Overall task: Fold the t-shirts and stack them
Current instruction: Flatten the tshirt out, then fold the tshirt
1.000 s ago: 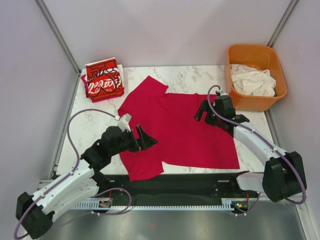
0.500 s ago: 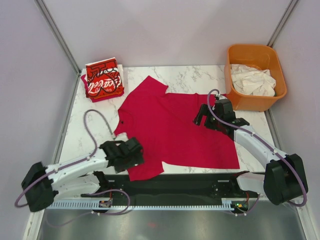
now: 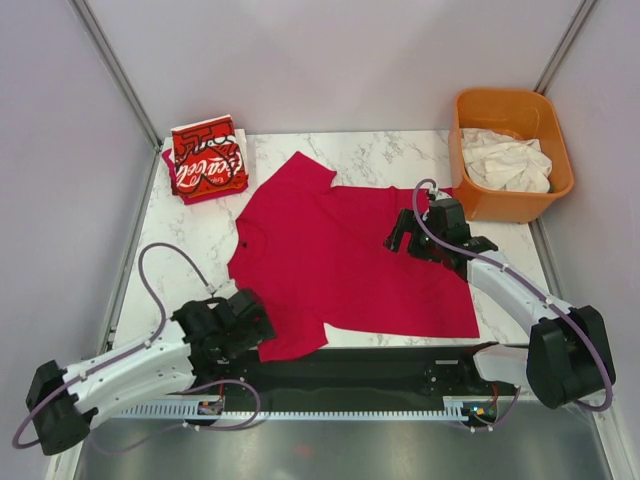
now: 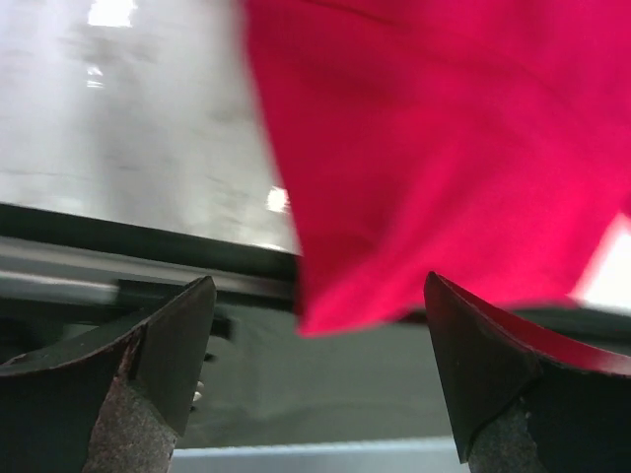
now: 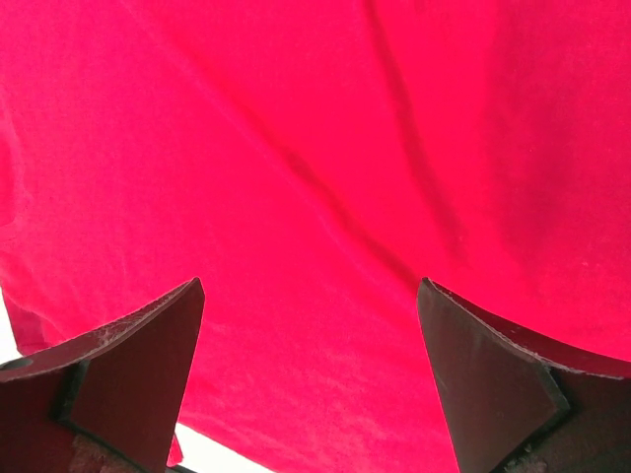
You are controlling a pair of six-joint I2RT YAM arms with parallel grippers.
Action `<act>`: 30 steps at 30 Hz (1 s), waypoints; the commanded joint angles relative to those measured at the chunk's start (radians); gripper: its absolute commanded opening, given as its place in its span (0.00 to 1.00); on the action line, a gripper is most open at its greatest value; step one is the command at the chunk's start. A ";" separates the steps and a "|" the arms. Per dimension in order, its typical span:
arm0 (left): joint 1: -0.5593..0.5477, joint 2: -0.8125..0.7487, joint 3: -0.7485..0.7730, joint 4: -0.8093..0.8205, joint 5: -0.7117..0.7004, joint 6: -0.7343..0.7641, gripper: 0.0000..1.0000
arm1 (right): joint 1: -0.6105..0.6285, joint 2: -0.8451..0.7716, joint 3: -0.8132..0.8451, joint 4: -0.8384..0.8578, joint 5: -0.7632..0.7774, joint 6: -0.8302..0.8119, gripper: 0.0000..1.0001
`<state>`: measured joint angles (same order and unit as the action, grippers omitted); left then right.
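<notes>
Far left of the flat, unfolded crimson t-shirt (image 3: 350, 260) we've the Coca-Cola shirt (image 3: 207, 160) folded, off-white shirts (image 3: 505, 160) heaped in the orange tub (image 3: 510, 205) right of it, left gripper (image 4: 317, 286) and right gripper (image 5: 311, 286) fingers spread wide above it.

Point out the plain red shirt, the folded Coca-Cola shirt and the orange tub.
plain red shirt (image 3: 350, 255), top view, middle of its body.
folded Coca-Cola shirt (image 3: 207, 162), top view, printed top face.
orange tub (image 3: 512, 206), top view, near outer wall.

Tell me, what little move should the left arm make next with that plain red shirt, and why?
Probably ease the left pincer forward and close on the near sleeve corner of the flat crimson cloth t-shirt: its jaws are open and that corner sits in the gap between them.
</notes>
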<state>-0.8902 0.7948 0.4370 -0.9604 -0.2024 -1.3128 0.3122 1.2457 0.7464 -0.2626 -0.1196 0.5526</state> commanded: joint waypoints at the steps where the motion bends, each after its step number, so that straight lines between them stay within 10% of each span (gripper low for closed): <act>1: -0.041 -0.132 0.000 0.121 0.087 -0.025 0.93 | 0.005 0.030 -0.004 0.052 -0.017 -0.006 0.98; 26: -0.176 0.000 -0.104 0.281 0.072 -0.141 0.71 | 0.004 0.063 0.013 0.043 0.005 -0.019 0.98; 28: -0.185 0.047 -0.096 0.298 0.064 -0.141 0.59 | 0.005 0.061 0.014 0.039 0.006 -0.020 0.98; 30: -0.202 0.066 -0.075 0.298 0.048 -0.141 0.15 | 0.005 0.054 0.013 0.034 0.014 -0.025 0.98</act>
<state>-1.0687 0.8330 0.3500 -0.7189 -0.1310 -1.4181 0.3122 1.3064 0.7464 -0.2420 -0.1261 0.5453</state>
